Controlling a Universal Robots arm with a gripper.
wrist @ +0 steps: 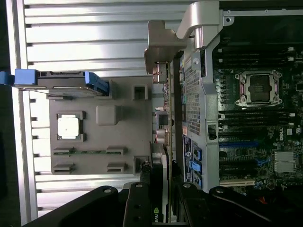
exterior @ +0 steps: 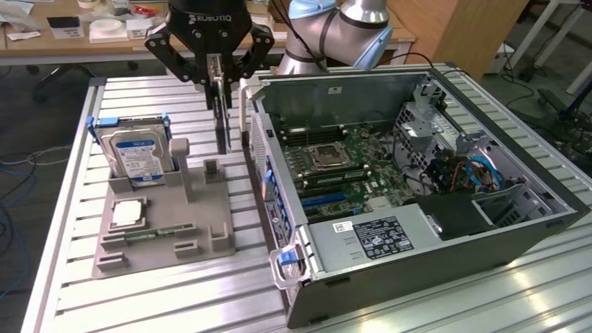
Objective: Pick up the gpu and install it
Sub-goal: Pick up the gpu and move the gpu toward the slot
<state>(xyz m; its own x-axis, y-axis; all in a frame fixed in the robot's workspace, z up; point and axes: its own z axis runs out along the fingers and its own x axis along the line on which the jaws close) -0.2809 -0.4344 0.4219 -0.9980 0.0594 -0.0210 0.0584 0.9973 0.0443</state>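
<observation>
gpu [exterior: 223,121] hangs upright and edge-on at 6 o'clock from the gripper [exterior: 218,83], whose fingers are clamped on its top edge. Gripper body reads ROBOTIQ. In the wrist view an Nvidia logo shows on the card near the fingers. Card sits between the hard drive [exterior: 138,156] at its 9 o'clock and the open computer case [exterior: 434,263] at 3 o'clock, above the grey tray [exterior: 199,215]. Drive's blue label is unreadable.

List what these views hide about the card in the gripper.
Exterior view: the thin flat gpu card hangs edge-on in the black gripper, so its faces are hidden.
Exterior view: whether its lower end clears the grey fixture is too small to tell.
Wrist view: gripper covers its near end.
</observation>
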